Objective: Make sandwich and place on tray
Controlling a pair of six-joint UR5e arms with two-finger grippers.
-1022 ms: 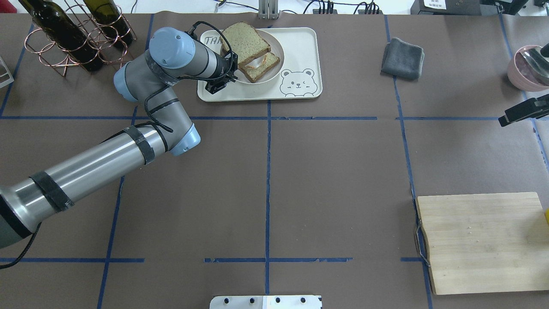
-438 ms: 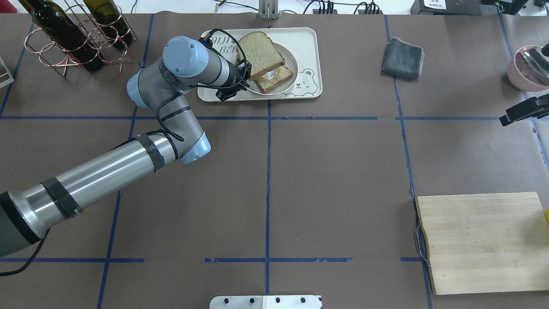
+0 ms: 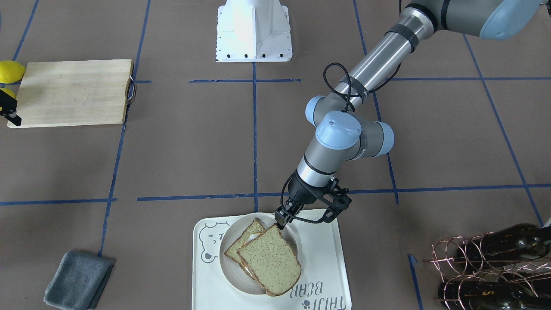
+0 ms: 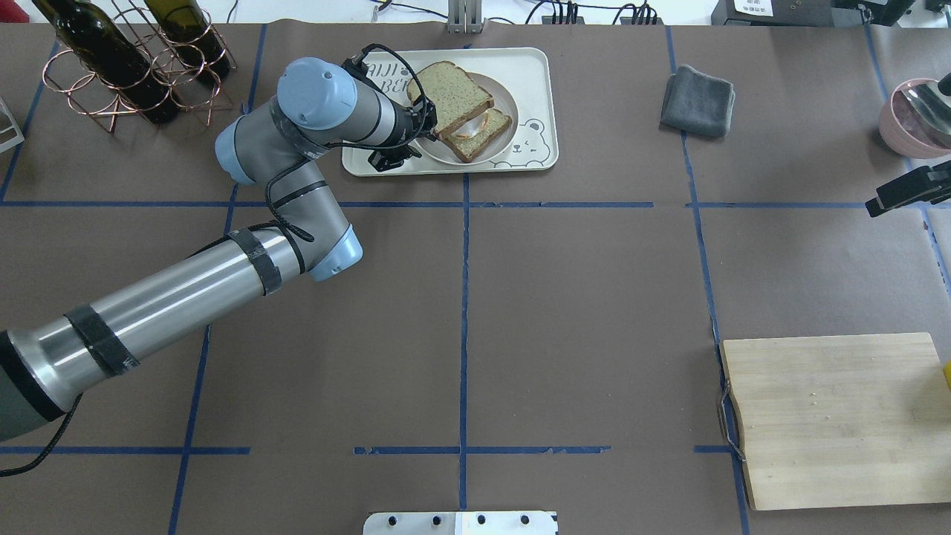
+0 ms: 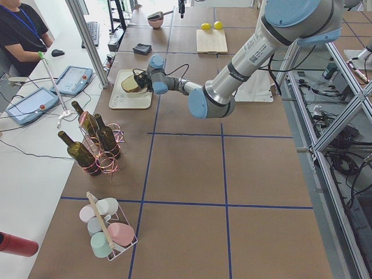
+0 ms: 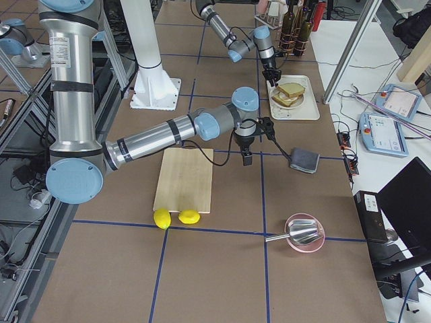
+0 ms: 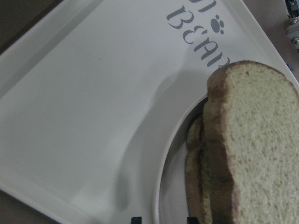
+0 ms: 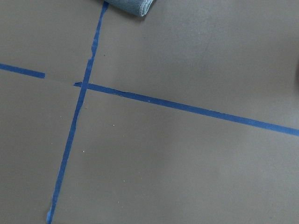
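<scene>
The sandwich [image 4: 449, 96], two tan speckled bread slices with a white egg between them, lies on a round white dish [image 4: 511, 111] on the cream bear tray [image 4: 531, 82] at the far middle of the table. My left gripper [image 4: 427, 134] is at the dish's left rim. In the left wrist view its two dark fingertips [image 7: 135, 219] straddle the dish rim [image 7: 161, 186], part open, next to the sandwich [image 7: 257, 140]. The front view shows the gripper [image 3: 279, 224] at the dish edge by the top slice [image 3: 269, 258]. My right gripper [image 4: 880, 202] hangs at the right edge; its jaws are open.
A folded grey cloth [image 4: 697, 91] lies right of the tray. A pale wooden cutting board [image 4: 839, 416] lies near right, with two lemons [image 6: 161, 219] beside it. A copper rack with wine bottles [image 4: 126, 67] stands far left. A pink bowl [image 4: 917, 119] holds a metal scoop far right.
My left gripper has moved right and a little nearer, and the dish with the sandwich has moved with it across the tray toward the bear drawing. The right arm has not moved.
</scene>
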